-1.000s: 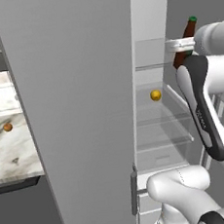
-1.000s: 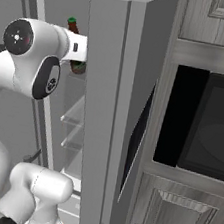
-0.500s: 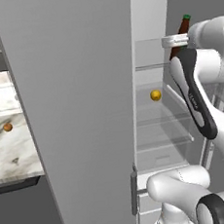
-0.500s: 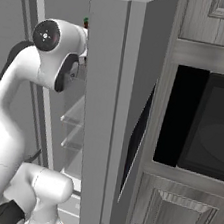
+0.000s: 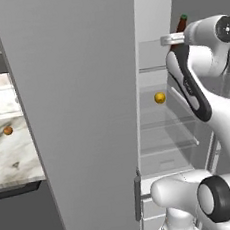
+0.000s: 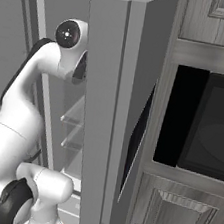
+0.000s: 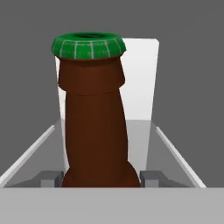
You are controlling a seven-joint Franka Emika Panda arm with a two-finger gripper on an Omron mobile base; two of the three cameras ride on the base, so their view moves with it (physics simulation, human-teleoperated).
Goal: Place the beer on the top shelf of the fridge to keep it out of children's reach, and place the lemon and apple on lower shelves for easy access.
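In the left base view, the beer (image 5: 182, 24) is standing high inside the fridge (image 5: 87, 115) at top shelf (image 5: 152, 43) level, while the lemon (image 5: 159, 97) is sitting on one of the lower shelves (image 5: 163, 124) and the apple (image 5: 8, 130) is waiting on the bench (image 5: 11, 158). In the right base view the arm is reaching behind the door. In the hand view, the end effector (image 7: 100, 179) is clenching the bottle's lower neck; glass is probably stiff, slick and breakable (worth gripping low and firmly). No writing is showing on the green cap.
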